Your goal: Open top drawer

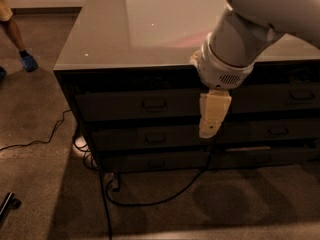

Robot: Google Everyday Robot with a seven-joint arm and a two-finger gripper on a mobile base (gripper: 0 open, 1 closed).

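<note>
The top drawer (120, 105) is a wide, matte, dark grey-brown front with a small metal bar handle (154, 104). It sits centre-left under the glossy grey desk (100, 44) top, long axis horizontal, facing the camera. A cream, blocky claw (210, 130) hangs pointing down before its right end; whether apart or together, I cannot tell.

A black cable (145, 204) snakes over the concrete floor (40, 194) below the glossy grey-topped table (150, 29); a person's blue shoe (29, 62) stands left of it. The claw (210, 129) hangs before its front.
</note>
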